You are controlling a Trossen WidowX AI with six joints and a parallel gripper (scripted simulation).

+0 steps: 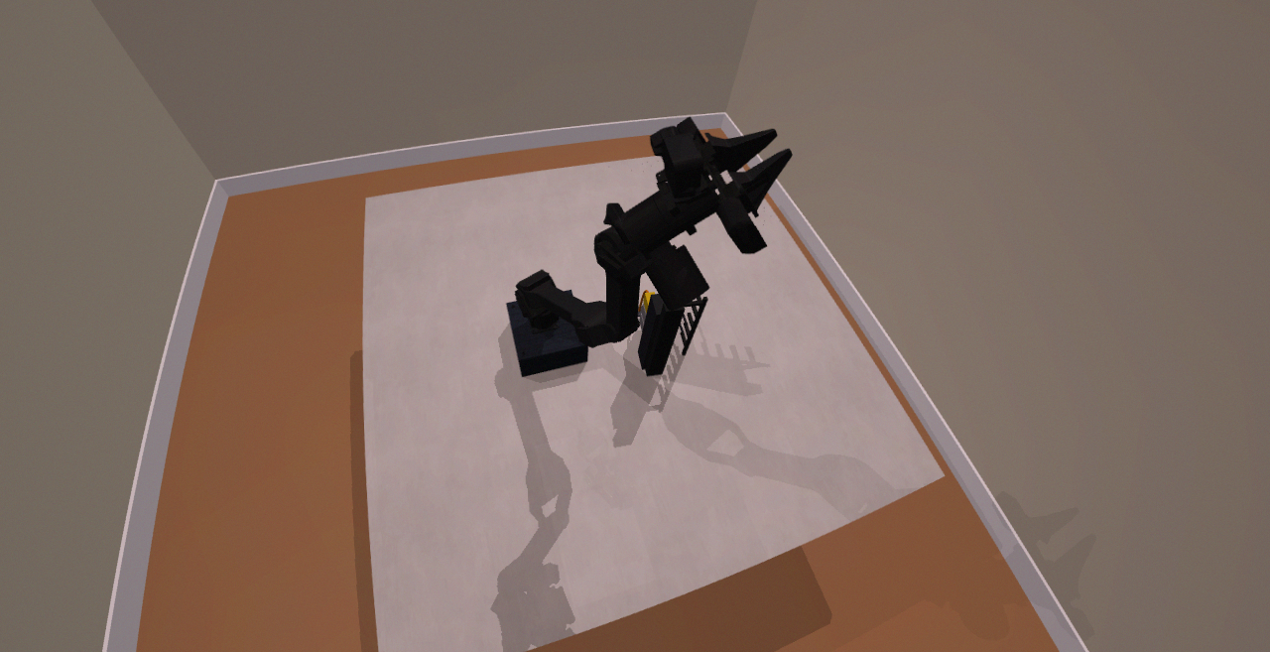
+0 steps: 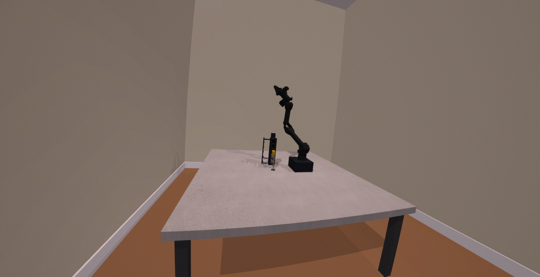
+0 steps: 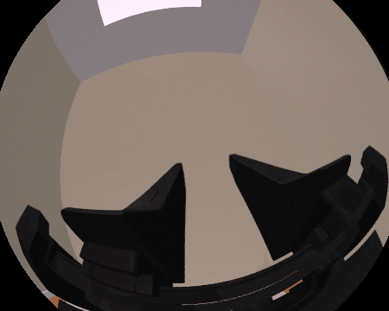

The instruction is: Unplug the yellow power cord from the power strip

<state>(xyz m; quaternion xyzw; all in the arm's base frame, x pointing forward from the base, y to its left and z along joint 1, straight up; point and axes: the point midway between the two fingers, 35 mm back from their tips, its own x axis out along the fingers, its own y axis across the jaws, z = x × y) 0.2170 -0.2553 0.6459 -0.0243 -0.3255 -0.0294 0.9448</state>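
My gripper point(image 1: 782, 142) point(image 2: 275, 86) point(image 3: 207, 165) is partly open, with nothing between its fingers. It is raised high above the table, well away from the strip, the plug and the cord. The dark power strip point(image 1: 658, 338) point(image 2: 270, 154) stands upright on the table. The yellow plug point(image 1: 647, 300) point(image 2: 273, 152) is at the strip's lower half in the exterior view. These views are too small to tell whether it is seated in a socket. A thin orange-yellow cord point(image 2: 273, 162) runs down from it to a small dark piece on the table. The wrist view shows neither strip nor plug.
A black rack-like frame point(image 1: 695, 325) point(image 2: 263, 150) stands beside the strip. The arm's dark base block point(image 1: 552, 358) point(image 2: 301, 165) is on the strip's other side. The pale table point(image 1: 444, 470) point(image 2: 264, 200) bears them all, and walls surround it.
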